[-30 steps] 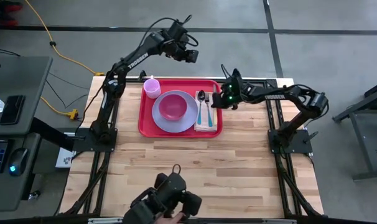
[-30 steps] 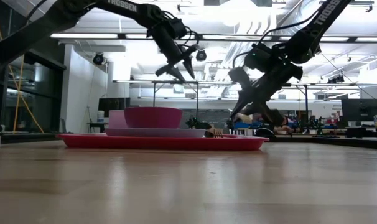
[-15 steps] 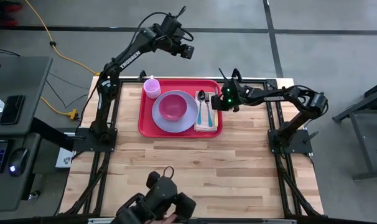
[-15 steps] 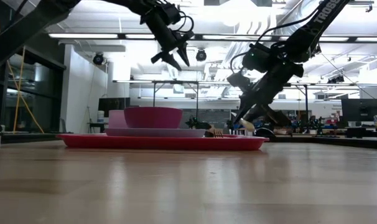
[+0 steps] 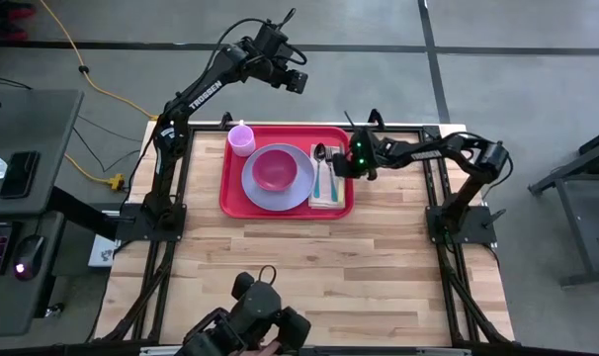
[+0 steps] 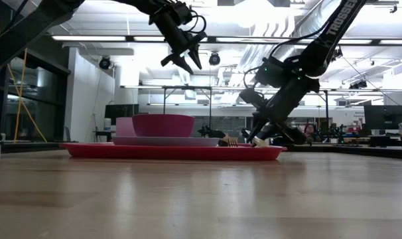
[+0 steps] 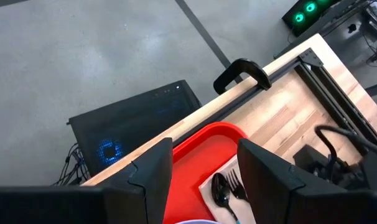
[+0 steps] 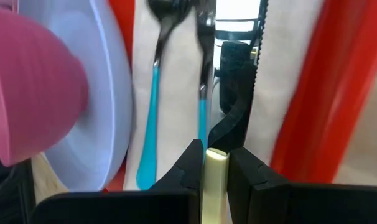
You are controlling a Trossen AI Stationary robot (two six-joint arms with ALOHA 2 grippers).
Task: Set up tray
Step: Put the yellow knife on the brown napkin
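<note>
The right gripper (image 8: 216, 163) is clamped on the pale handle of a knife (image 8: 241, 28), with the serrated blade sticking out ahead of it over a white napkin (image 8: 176, 124). In the high view that gripper (image 5: 341, 161) sits low at about 3 o'clock on the tray (image 5: 285, 132), right over the napkin strip. Looks like the knife hasn't been let go yet, and from the low view it's hard to tell if the tip is touching down or just above. Next to it on the napkin are a spoon (image 8: 152, 106) and a fork (image 8: 203, 93), both with teal handles, lying parallel. Going outward, a lavender plate (image 5: 298, 194) fills the middle of the tray with a pink bowl (image 5: 272, 169) on it, and a small lavender cup (image 5: 241, 139) stands at the tray's 10 o'clock corner. So the setup seems almost done: the knife is probably the last piece, and what's left is laying it down beside the fork and backing off. The tray itself is a flat red rectangle with rounded corners and a low rim, lying on the wooden table (image 5: 309, 267) toward the table's 12 o'clock edge. The left gripper (image 5: 298, 82) is parked high past the tray's 12 o'clock side, jaws spread, holding nothing.
</note>
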